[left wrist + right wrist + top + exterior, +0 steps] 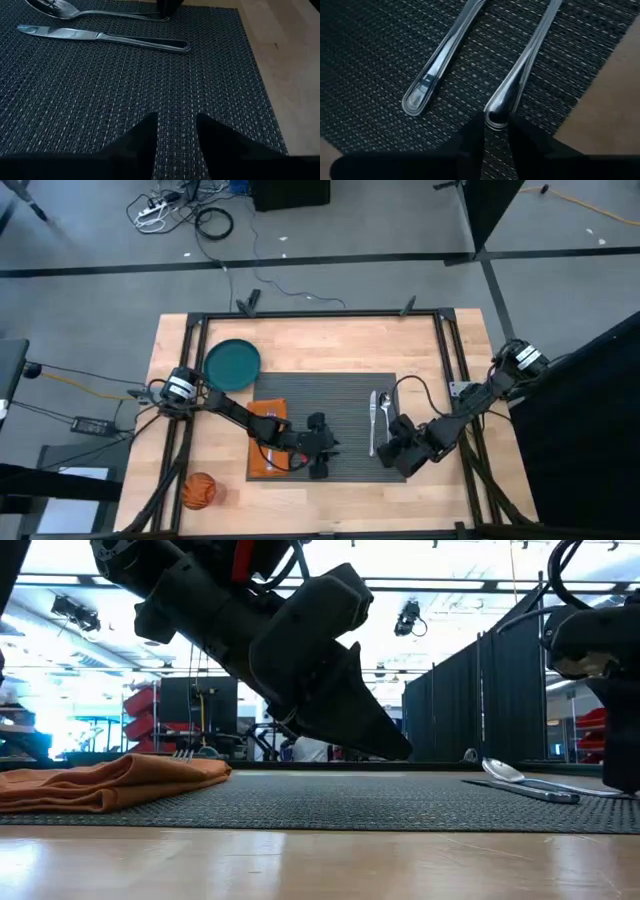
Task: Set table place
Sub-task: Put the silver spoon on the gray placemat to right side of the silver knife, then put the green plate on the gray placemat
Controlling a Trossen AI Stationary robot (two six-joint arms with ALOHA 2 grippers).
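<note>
Pinching spoon handle end (498, 116): right gripper (495, 131), low on placemat (340, 395) near right edge. Knife (442, 56) just beside spoon. Left gripper (176, 131) hovers mid-mat, fingers apart, empty. Napkin (266, 442), plate (232, 364), ball (198, 491) left.

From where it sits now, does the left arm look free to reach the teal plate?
Probably yes. The left gripper hovers over the placemat; the teal plate lies uncovered near that arm's base, with only the napkin nearby.

A grey floor (90, 290) is seen around the bench, strewn with cables (190, 215). Black curtains (480, 700) and ceiling lights (408, 618) are observed beyond.
</note>
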